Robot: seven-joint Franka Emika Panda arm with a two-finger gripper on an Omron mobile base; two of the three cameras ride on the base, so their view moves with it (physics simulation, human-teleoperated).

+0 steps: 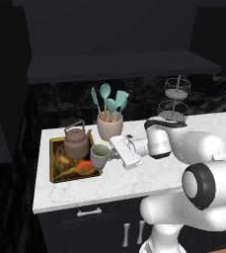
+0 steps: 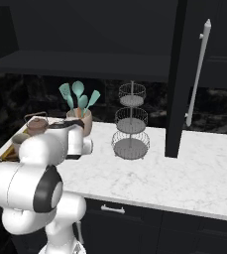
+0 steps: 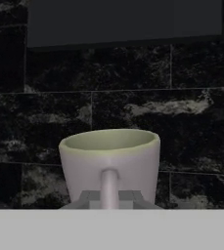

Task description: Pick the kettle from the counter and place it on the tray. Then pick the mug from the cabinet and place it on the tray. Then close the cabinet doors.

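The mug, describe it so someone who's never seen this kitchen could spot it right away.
Find the white marble counter and, at its left end, the gold-rimmed tray. Above the tray's right edge hangs the mug, with the gripper shut on its handle. It is small, grey-beige and pale green inside, unlike the brown kettle beside it and the larger crock of teal utensils behind.
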